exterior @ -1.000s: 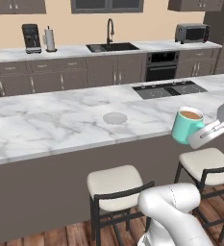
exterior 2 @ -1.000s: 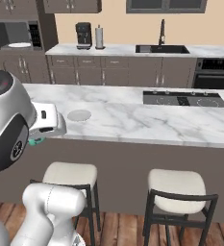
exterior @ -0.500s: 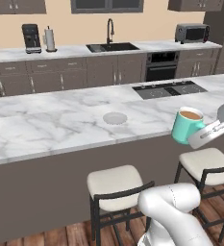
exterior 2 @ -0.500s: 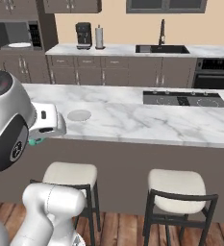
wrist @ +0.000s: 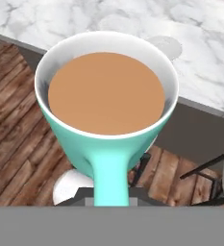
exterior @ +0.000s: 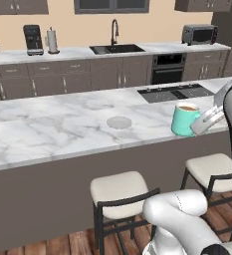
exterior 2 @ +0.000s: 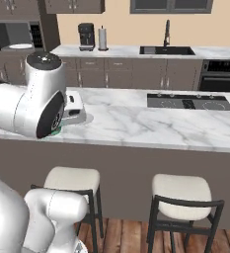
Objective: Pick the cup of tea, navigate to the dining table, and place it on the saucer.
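The gripper [exterior: 203, 123] is clamped on the handle of the cup of tea [exterior: 184, 119], holding it upright in the air at the near edge of the dining table [exterior: 48, 129]. The hand view shows brown tea inside the cup [wrist: 106, 93]; the left base view shows one saucer [exterior: 119, 122] lying bare on the marble, well apart from the cup. Two stools [exterior: 118, 191] stand below.
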